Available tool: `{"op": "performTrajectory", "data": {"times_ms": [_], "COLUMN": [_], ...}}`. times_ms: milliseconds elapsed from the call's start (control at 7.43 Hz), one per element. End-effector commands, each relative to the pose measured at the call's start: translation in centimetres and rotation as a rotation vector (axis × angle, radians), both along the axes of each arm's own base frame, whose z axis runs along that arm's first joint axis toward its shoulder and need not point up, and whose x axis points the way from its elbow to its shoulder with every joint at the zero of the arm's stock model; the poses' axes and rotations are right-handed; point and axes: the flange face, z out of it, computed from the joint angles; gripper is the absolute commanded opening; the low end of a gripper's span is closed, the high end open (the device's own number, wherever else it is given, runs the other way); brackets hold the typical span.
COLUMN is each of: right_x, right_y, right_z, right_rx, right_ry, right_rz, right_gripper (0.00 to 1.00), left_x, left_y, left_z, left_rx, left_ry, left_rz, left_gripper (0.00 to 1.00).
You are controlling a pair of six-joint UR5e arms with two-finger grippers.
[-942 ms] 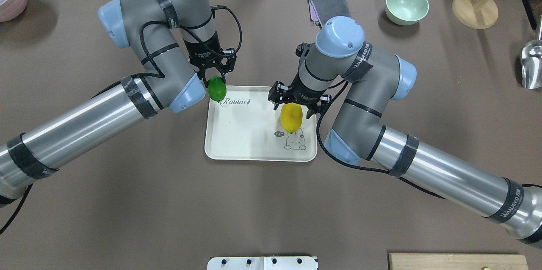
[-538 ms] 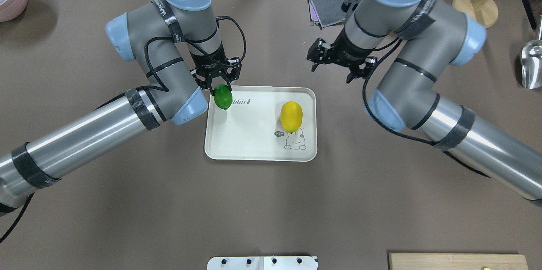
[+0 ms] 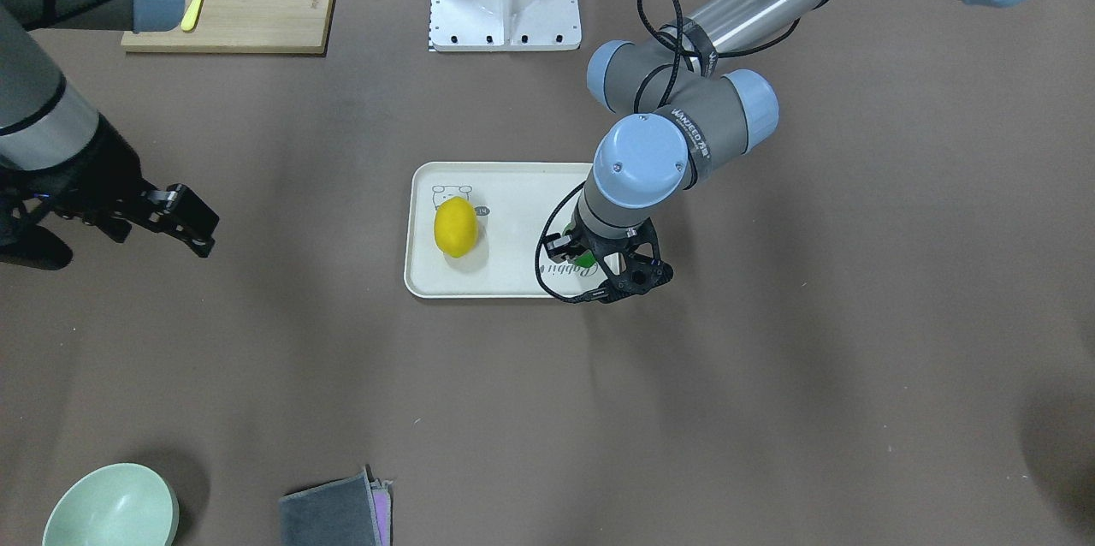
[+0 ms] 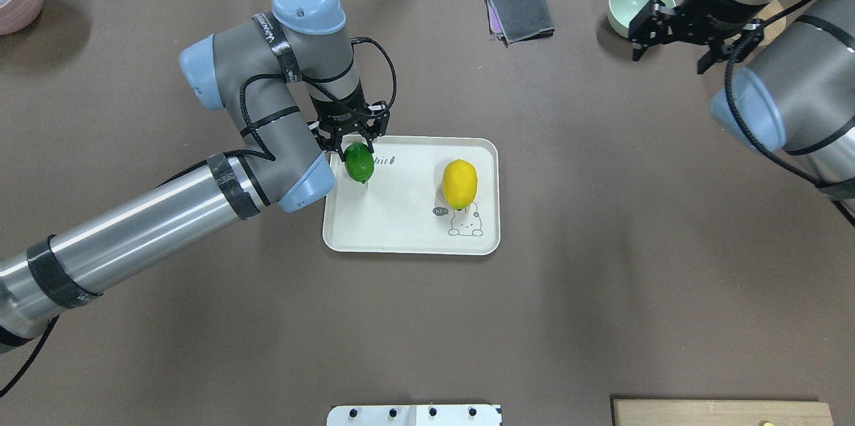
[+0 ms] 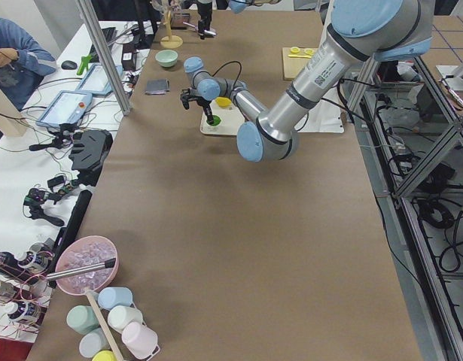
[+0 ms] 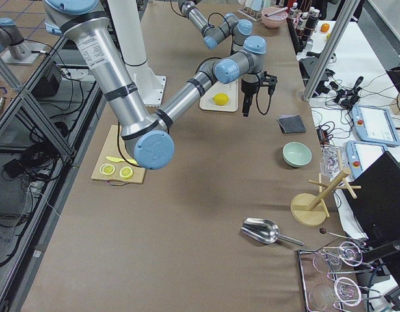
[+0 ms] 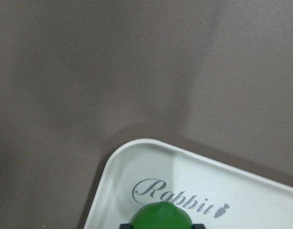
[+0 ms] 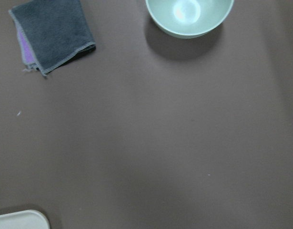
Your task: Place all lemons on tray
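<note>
Clamped across the green lemon [image 4: 359, 164], the left claw [image 4: 356, 145] is seen over the far left corner of the tray [image 4: 401, 222], by the script. The right claw [image 4: 666, 64] is held empty, jaws apart, at the far right of the desk [image 4: 427, 332]. The yellow lemon [image 4: 459, 183] lies on the tray's right half. Both fruits are judged light, firm, glossy and apt to roll, best taken across the narrow middle. Whether the green one touches the tray cannot be told: it is largely hidden in the front-facing view and cut off in the left wrist view.

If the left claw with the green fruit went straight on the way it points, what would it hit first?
The left gripper points down, so its green lemon would likely touch the tray floor by the Rabbit script; height unclear.
</note>
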Motion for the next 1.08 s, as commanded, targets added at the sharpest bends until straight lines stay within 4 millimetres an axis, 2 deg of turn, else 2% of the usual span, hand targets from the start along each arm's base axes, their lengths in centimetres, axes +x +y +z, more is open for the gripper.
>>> {"op": "performTrajectory", "data": {"times_ms": [0,135,269,404,538,673,808,942], "right_x": [10.4,14.3,16.7,18.5,20.5,22.0,22.2,23.3], "right_y": [3.0,4.1,4.3,5.3,6.4,6.1,5.8,5.9], "right_z": [8.5,13.0,15.8,18.4,20.9,22.6,26.0,29.7], "right_rx": [0.069,0.095,0.083,0.043,0.018,0.035,0.042,0.094], "right_ry": [0.093,0.131,0.145,0.147,0.152,0.147,0.105,0.074], "right_rz": [-0.116,-0.182,-0.200,-0.189,-0.186,-0.164,-0.167,-0.175], "right_gripper": [1.00,1.00,1.00,1.00,1.00,1.00,1.00,1.00], "left_x": [-0.3,-0.7,-2.5,-5.8,-11.2,-18.8,-26.4,-32.0], "left_y": [0.2,0.1,-0.5,-1.0,-2.1,-4.7,-5.9,-5.7], "left_z": [-0.5,-0.6,0.6,2.8,6.5,10.5,15.2,20.9], "left_rx": [0.008,0.007,0.000,0.024,0.079,0.133,0.192,0.231], "left_ry": [0.008,0.005,0.002,0.002,-0.025,-0.046,-0.057,-0.078], "left_rz": [-0.003,-0.003,-0.015,-0.020,0.017,0.068,0.117,0.165], "left_gripper": [0.98,0.98,0.98,0.98,0.98,0.98,0.98,0.98]}}
